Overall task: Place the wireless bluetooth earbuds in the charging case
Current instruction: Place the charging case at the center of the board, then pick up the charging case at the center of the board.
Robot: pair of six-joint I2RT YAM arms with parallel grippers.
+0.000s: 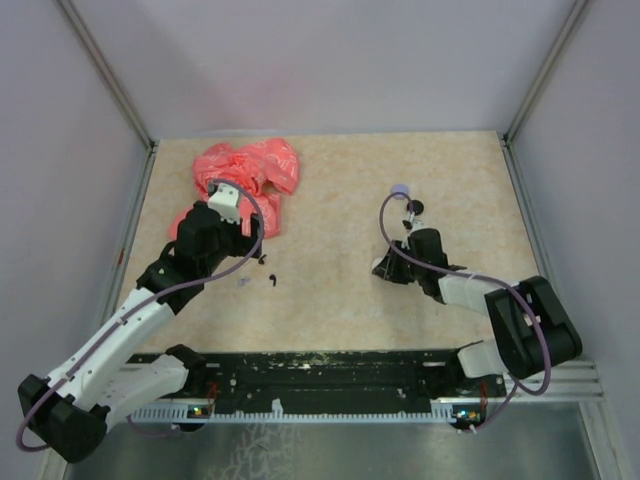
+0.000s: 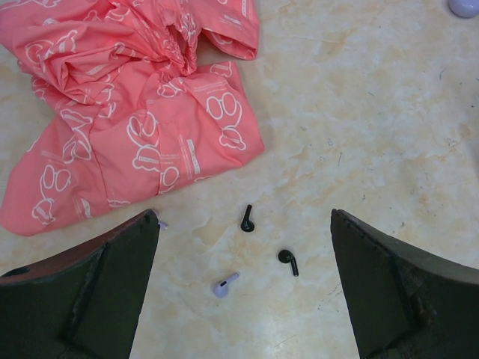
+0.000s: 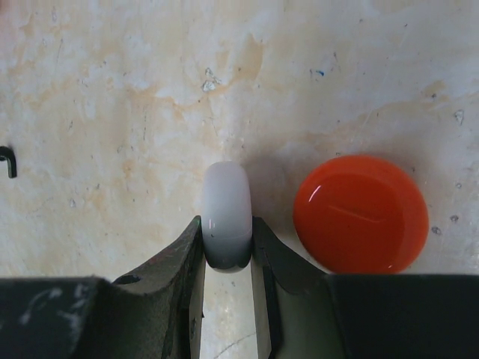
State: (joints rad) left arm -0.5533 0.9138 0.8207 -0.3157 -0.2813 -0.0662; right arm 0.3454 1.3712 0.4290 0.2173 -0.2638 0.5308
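My left claw [image 2: 244, 213] is spread wide above the table [image 2: 374, 112] and holds nothing. Between its fingers four earbuds lie loose on the surface: two black earbuds and two pale purple earbuds [image 2: 224, 284], all near the edge of the pink cloth [image 2: 127, 112]. My right claw [image 3: 228, 228] pinches a white round piece [image 3: 226, 198] standing on its edge. I judge it is a charging case, and it looks closed. The orange-red disc [image 3: 361, 214] lies just beside it. So I think the task is only at its start: no bud sits in any case yet, and a case must be opened first.
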